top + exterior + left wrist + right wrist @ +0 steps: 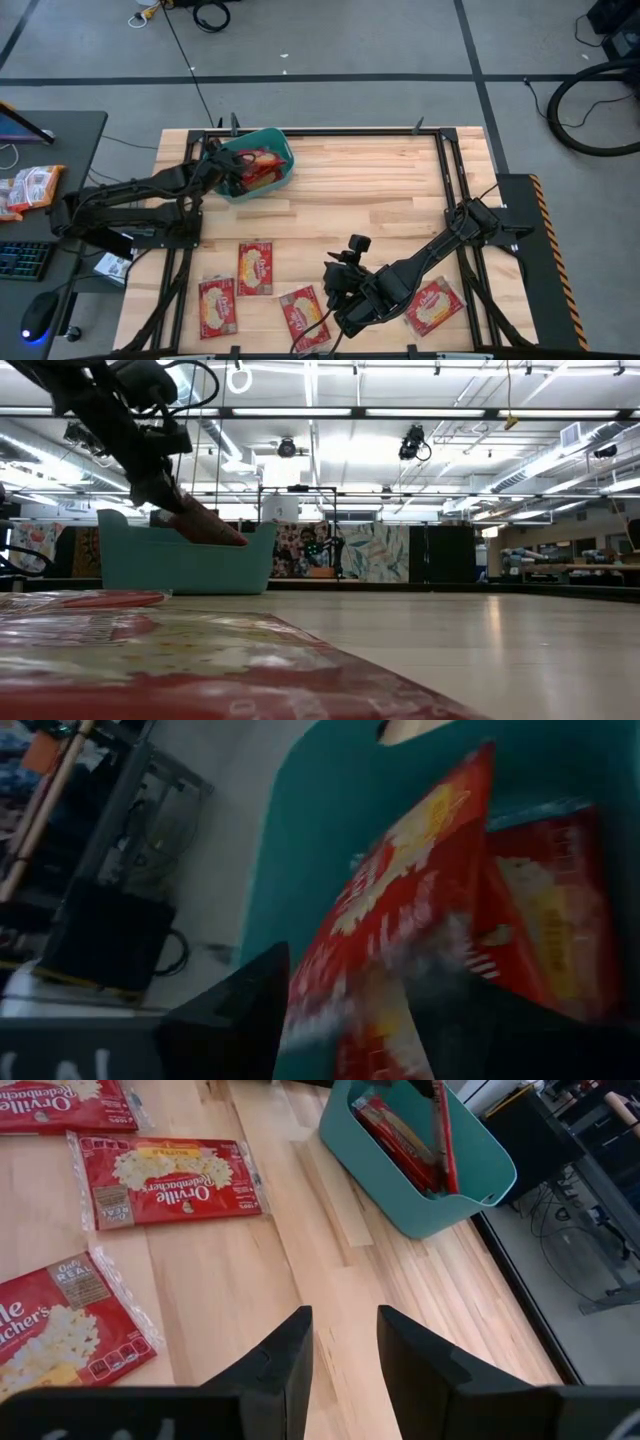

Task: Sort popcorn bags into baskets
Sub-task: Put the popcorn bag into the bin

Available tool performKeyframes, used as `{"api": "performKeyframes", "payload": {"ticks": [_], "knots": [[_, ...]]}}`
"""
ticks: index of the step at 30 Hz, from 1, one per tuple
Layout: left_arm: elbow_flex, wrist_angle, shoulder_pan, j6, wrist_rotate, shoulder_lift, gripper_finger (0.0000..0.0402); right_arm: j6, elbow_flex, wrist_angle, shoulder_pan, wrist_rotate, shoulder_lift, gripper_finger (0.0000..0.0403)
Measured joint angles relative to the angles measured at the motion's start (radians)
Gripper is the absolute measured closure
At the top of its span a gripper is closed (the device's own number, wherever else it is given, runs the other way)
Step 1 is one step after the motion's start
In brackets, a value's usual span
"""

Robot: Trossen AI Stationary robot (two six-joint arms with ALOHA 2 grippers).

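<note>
1. Reaching in from the left edge of the high view, the left gripper (pixel 232 170) sits over the tub (pixel 283 148) in the upper middle of the frame.
2. Its fingers (pixel 235 1015) bracket a red bag (pixel 400 920) that stands tilted inside the tub; whether they pinch it or have let go, I cannot tell.
3. More bags (pixel 262 172) lie in the tub beside that one, fairly flat.
4. In the low view the same gripper (pixel 165 490) comes down at the upper left, with the bag (pixel 210 525) poking out over the tub (pixel 185 560) rim.
5. The right gripper (pixel 335 282) hovers low in the middle of the high view, above bare wood; its fingers (pixel 280 1355) stand a narrow gap apart with nothing between them.
6. Four bags lie flat on the table (pixel 360 190) along the bottom of the high view: one (pixel 255 267) left of centre, one (pixel 218 306) at lower left, one (pixel 305 318) just beside the right gripper, and one (pixel 433 306) at lower right beyond that arm.
7. The tub stands well apart from those loose bags.
</note>
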Motion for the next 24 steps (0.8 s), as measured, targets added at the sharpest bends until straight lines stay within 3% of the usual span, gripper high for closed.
{"api": "performKeyframes", "payload": {"ticks": [8, 11, 14, 18, 20, 22, 24], "knots": [[0.119, -0.124, 0.0, 0.033, -0.123, 0.0, 0.0201, -0.009, 0.0, 0.0, 0.0, 0.0, 0.0, 0.0284], [0.157, -0.128, 0.001, -0.01, -0.089, 0.0, 0.0201, -0.009, 0.0, 0.0, 0.0, 0.0, 0.0, 0.0284], [0.174, -0.129, 0.001, -0.101, 0.143, 0.0, 0.0201, -0.011, 0.0, 0.0, 0.0, 0.0, 0.0, 0.0284], [0.177, -0.143, -0.02, -0.208, 0.656, 0.0, 0.0201, -0.01, -0.012, -0.003, 0.0, 0.0, 0.0, 0.0284], [0.177, -0.18, -0.061, -0.261, 0.851, 0.002, 0.0203, -0.009, -0.022, -0.005, 0.0, 0.0, 0.002, 0.0284], [0.171, -0.218, -0.124, -0.314, 0.931, 0.002, 0.0209, -0.008, -0.03, -0.003, 0.0, -0.002, 0.002, 0.0284], [0.16, -0.256, -0.203, -0.348, 0.931, 0.002, 0.0215, -0.008, -0.039, 0.003, 0.0, -0.006, 0.002, 0.0284]]}}
